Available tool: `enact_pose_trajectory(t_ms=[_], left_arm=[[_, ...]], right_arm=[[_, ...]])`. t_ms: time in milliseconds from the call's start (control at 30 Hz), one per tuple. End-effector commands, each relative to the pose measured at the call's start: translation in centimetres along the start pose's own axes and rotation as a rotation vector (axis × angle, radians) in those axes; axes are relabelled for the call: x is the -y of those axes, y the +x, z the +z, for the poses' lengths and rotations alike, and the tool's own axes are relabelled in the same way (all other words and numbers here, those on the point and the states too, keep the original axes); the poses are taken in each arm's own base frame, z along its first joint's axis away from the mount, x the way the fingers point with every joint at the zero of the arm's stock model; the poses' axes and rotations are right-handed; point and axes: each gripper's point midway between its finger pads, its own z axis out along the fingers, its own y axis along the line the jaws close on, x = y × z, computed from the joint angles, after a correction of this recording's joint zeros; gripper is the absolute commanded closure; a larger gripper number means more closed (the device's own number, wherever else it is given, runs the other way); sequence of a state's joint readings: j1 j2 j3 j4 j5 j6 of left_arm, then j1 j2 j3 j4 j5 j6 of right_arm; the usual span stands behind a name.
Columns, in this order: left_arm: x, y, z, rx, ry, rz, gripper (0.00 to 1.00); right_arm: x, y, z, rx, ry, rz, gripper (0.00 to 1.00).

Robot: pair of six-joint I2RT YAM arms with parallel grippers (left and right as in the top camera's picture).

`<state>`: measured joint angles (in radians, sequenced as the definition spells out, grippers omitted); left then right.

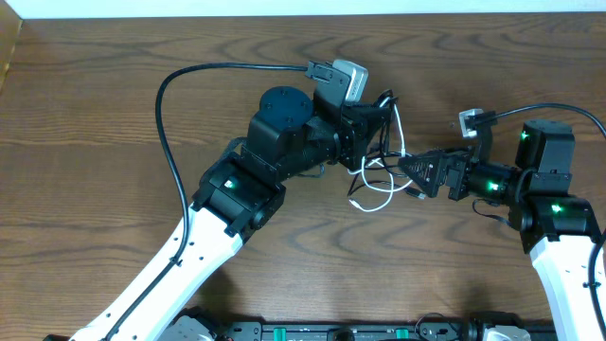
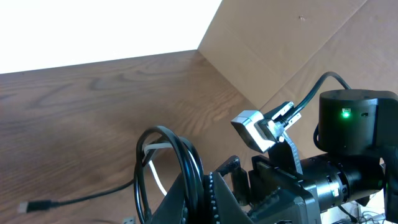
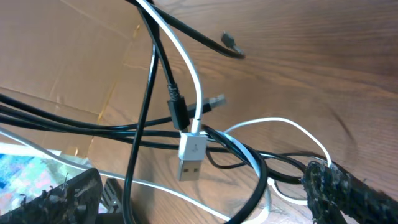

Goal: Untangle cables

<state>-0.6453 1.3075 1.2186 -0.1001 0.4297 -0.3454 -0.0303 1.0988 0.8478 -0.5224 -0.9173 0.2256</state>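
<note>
The black cable [image 1: 376, 167] and the white cable [image 1: 387, 199] hang tangled between my two grippers at mid-table. My left gripper [image 1: 372, 125] is shut on loops of the black cable [image 2: 186, 163] and holds them lifted; the white cable [image 2: 159, 177] runs behind them. My right gripper [image 1: 414, 171] points left at the tangle. In the right wrist view its fingers [image 3: 205, 196] are spread open, with a black cable loop [image 3: 252, 171] and the white cable's USB plug [image 3: 191, 154] hanging between them, touching neither finger.
A loose black plug end [image 2: 37, 205] hangs above the wooden table [image 1: 114, 85]. A cardboard wall [image 2: 280, 50] stands at each end of the table. Thick black arm cables [image 1: 170, 104] arc over the left arm and the right arm [image 1: 530, 112].
</note>
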Motion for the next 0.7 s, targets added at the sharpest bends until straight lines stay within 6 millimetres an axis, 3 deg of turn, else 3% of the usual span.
enact_pose_trajectory(t_ms=[0, 300, 533, 667], left_arm=[[0.3, -1.0, -0.3, 0.029, -0.001, -0.014, 0.92], [0.4, -1.1, -0.3, 0.032, 0.003, -0.018, 0.92], [4.1, -1.9, -0.7, 0.036, 0.200, -0.013, 0.93], [4.8, -2.1, -0.9, 0.037, 0.241, -0.024, 0.93]], right_arm=[[-0.7, 0.0, -0.1, -0.004, -0.040, -0.020, 0.01], [0.9, -0.3, -0.1, 0.019, 0.050, 0.170, 0.04], [1.0, 0.1, -0.1, 0.002, 0.055, -0.019, 0.31], [1.0, 0.1, -0.1, 0.000, 0.055, -0.093, 0.32]])
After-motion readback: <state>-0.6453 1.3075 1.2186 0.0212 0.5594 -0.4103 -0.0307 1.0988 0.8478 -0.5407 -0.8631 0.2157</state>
